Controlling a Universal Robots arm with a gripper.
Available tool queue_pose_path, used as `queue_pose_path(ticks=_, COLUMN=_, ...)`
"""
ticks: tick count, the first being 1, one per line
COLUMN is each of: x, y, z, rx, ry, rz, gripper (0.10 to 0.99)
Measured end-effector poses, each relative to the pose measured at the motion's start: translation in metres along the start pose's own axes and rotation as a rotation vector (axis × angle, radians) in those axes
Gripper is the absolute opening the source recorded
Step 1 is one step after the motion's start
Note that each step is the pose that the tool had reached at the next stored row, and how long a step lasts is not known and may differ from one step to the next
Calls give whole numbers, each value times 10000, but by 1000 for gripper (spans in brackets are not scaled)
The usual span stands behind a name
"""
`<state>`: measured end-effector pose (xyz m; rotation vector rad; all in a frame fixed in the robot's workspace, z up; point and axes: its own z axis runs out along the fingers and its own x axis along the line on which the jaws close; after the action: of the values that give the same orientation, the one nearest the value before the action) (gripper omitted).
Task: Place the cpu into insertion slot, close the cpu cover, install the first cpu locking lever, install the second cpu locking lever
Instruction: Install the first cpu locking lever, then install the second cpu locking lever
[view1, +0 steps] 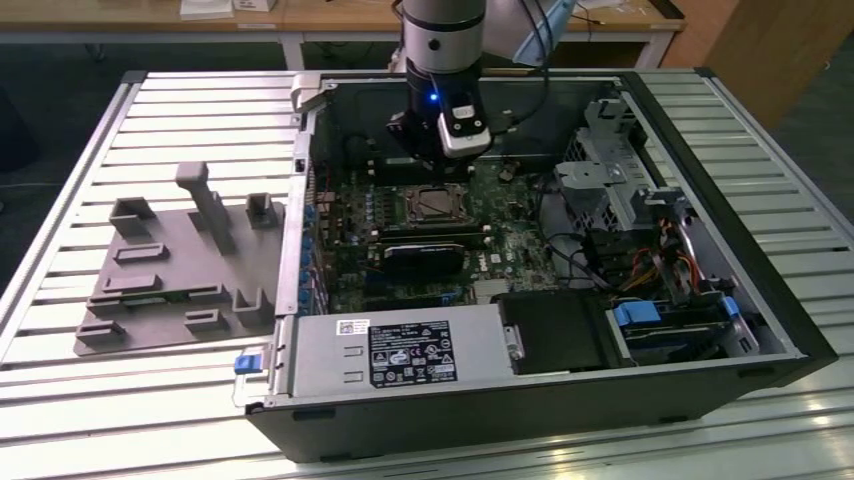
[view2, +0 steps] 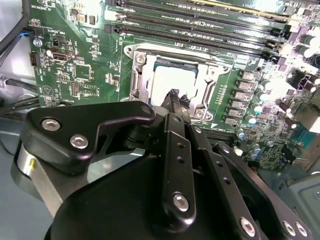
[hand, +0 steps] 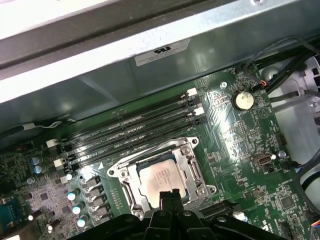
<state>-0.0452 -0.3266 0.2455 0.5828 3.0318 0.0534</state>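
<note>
Tool: my tool has its fingers pressed together into one narrow point, holding nothing. In both wrist views that point hangs over the edge of the socket.

CPU: I see the cpu already lying flat in the insertion slot, its silver-grey top showing through the window in the frame around it. In the exterior view it sits on the board directly under the arm's head.

Cover: the cpu cover looks folded down over the chip, flat on the socket, as far as I can judge.

Levers: I cannot make out for certain whether either locking lever is latched; thin metal parts run along the socket's sides, too fine to tell.

Key relation: the chip lies just beyond the tool's point, towards the long black memory slots. The closed fingers point from the near rim of the socket across its middle.

Surroundings: the open computer case lies on its side on the slatted worktop, with a grey fixture plate on the exterior view's left, well apart from the socket.

Progress: I judge the chip seated and the cover lowered.
</note>
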Motion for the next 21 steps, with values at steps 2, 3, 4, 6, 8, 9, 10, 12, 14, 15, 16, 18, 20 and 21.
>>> queue_pose_path(ticks=2, x=-4, y=-10, z=0, rx=0, ry=0, rz=-1, gripper=106)
queue_pose_path(ticks=3, x=-4, y=-10, z=-1, rx=1, ry=0, rz=-2, gripper=106)
queue_pose_path(ticks=4, x=-4, y=-11, z=-1, rx=1, ry=0, rz=-1, gripper=106)
queue_pose_path(ticks=6, x=-5, y=-12, z=-9, rx=5, ry=1, rz=-2, gripper=106)
queue_pose_path(ticks=8, x=-5, y=-11, z=-11, rx=-1, ry=0, rz=-2, gripper=106)
queue_pose_path(ticks=9, x=-5, y=-11, z=-10, rx=-1, ry=0, rz=-1, gripper=106)
queue_pose_path(ticks=10, x=-5, y=-10, z=-11, rx=0, ry=0, rz=-2, gripper=106)
queue_pose_path(ticks=12, x=-5, y=-10, z=-11, rx=1, ry=0, rz=-1, gripper=106)
queue_pose_path(ticks=14, x=-7, y=-15, z=-12, rx=7, ry=-1, rz=-3, gripper=106)
queue_pose_path(ticks=15, x=-9, y=-19, z=-12, rx=9, ry=-2, rz=-4, gripper=106)
queue_pose_path(ticks=16, x=-11, y=-25, z=-12, rx=10, ry=-3, rz=-2, gripper=106)
queue_pose_path(ticks=18, x=-16, y=-38, z=-12, rx=13, ry=-4, rz=-3, gripper=106)
queue_pose_path(ticks=20, x=-22, y=-51, z=-12, rx=15, ry=-5, rz=-3, gripper=106)
queue_pose_path(ticks=21, x=-24, y=-59, z=-12, rx=16, ry=-6, rz=-3, gripper=106)
